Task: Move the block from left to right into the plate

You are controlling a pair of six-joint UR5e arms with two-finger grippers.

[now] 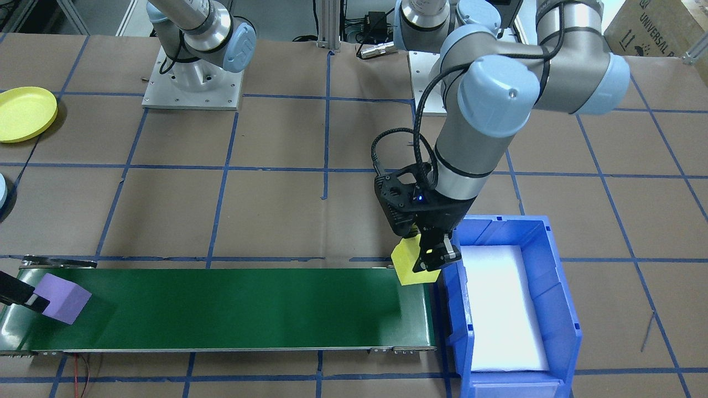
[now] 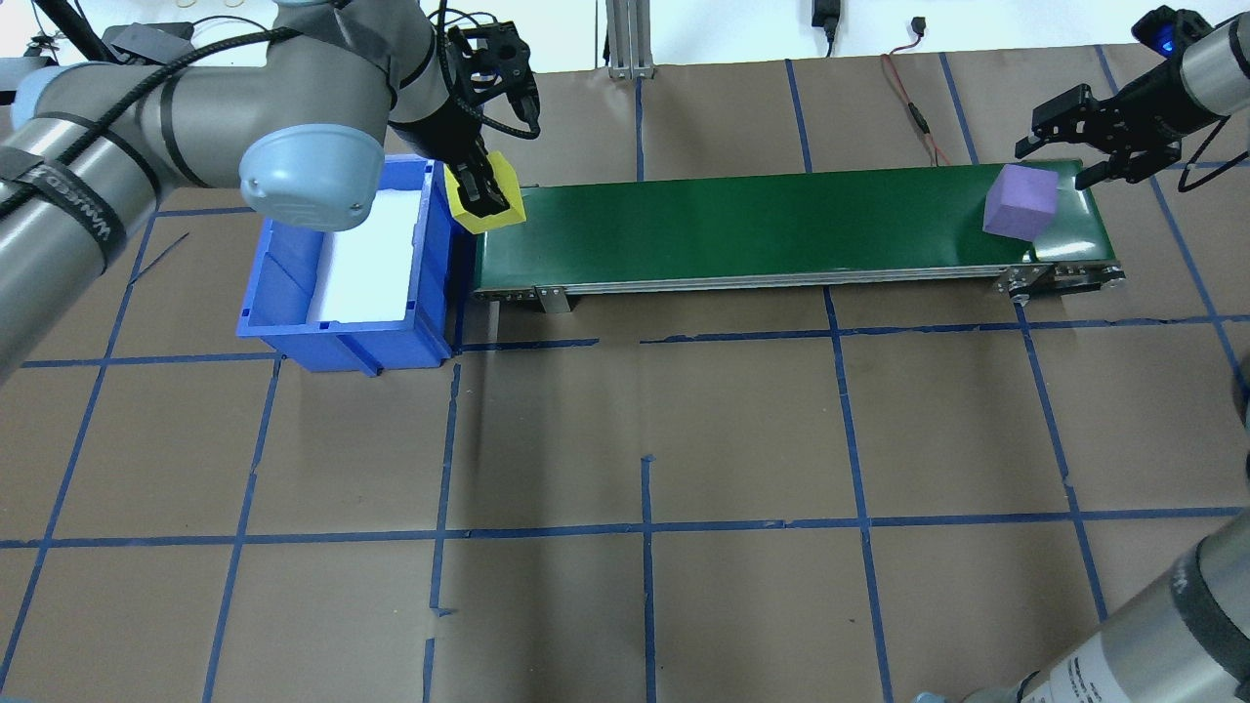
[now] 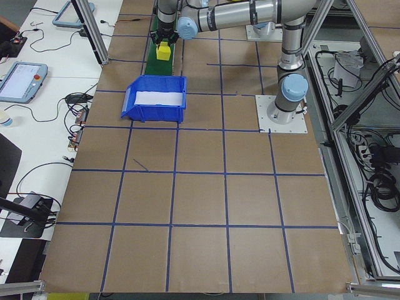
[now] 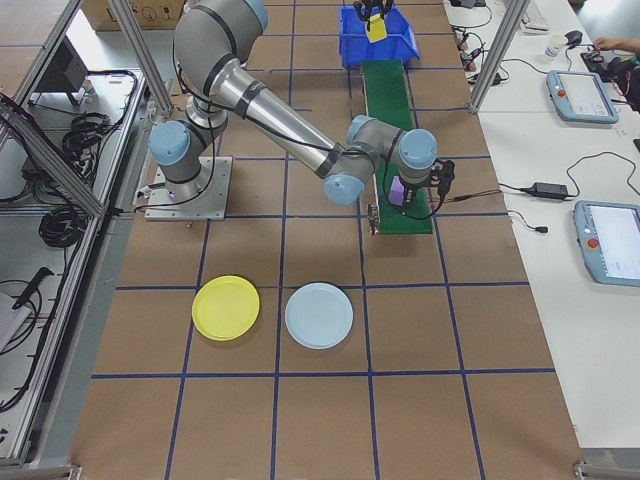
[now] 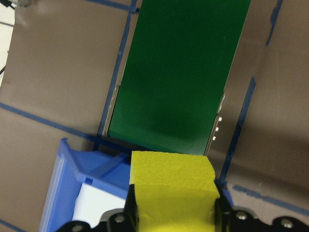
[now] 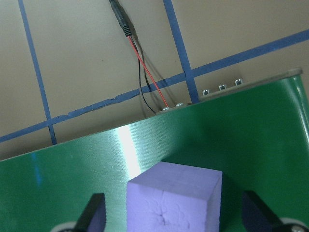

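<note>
Overhead view: a yellow block [image 2: 485,198] is clamped in the left gripper [image 2: 480,195] at the left end of the belt [image 2: 762,227], just beside the blue bin [image 2: 342,268]. A purple block [image 2: 1020,202] sits at the belt's right end, with the right gripper [image 2: 1089,146] spread wide around it, fingers not yet touching, as the right wrist view confirms. Two steps are judged in hand at once: the yellow block being set on the belt, the purple one about to be taken. Next, the right fingers need closing on the purple block, then a lift and a carry to the yellow plate [image 4: 226,307], which lies well apart from the belt, near the right arm's base and beside a pale blue plate [image 4: 319,315]. Readable writing: "UNIVERSAL R…" on a box [image 1: 652,27] at the table's far corner and on the left arm's strap; nothing else legible
</note>
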